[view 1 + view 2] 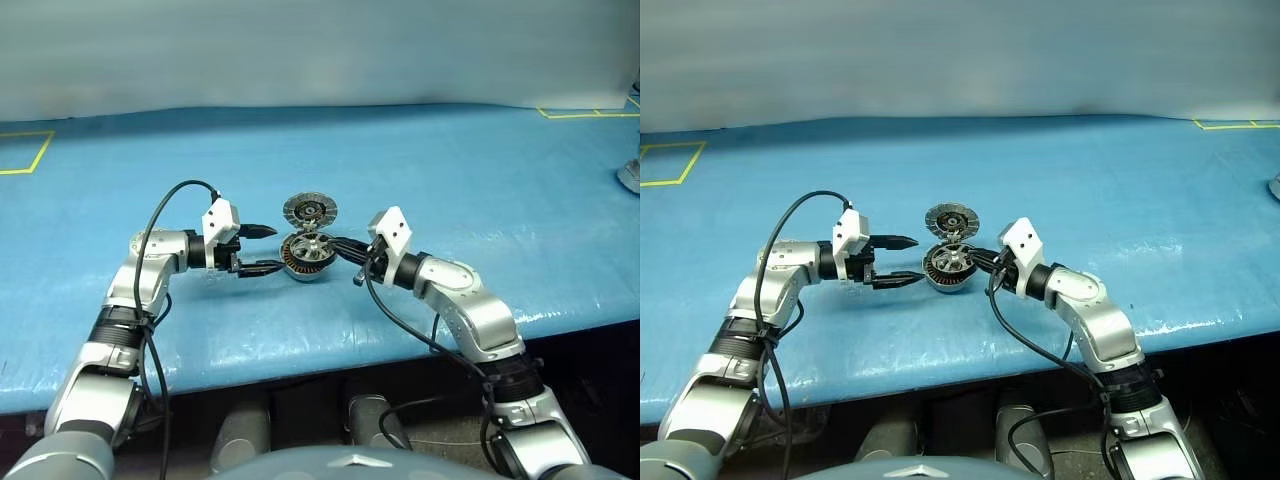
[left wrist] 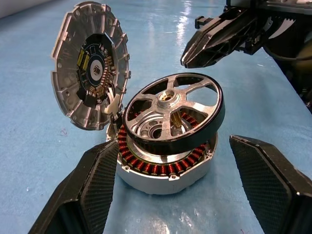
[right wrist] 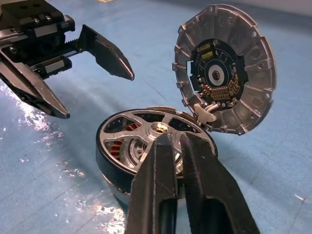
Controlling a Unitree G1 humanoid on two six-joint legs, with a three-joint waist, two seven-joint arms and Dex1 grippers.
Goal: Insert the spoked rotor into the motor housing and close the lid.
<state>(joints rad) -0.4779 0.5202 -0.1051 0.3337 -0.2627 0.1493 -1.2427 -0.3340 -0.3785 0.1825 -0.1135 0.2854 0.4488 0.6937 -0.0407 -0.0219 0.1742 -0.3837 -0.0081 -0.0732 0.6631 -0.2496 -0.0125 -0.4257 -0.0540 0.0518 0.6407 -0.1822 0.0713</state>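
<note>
Right gripper point(image 3: 178, 146) nearly closed, tips over spoked rotor point(image 2: 174, 113), which sits tilted atop motor housing point(image 2: 165, 168). Left gripper point(image 1: 262, 249) spread wide just beside housing; lid point(image 2: 91, 66) upright behind. Could jam or slip off if pressed while crooked.

We see a blue table point(image 1: 420, 170) marked with yellow tape lines point(image 1: 30, 152) at its far corners. Well inside those lines, near its front edge, the motor housing point(image 1: 303, 262) sits directly on it.
</note>
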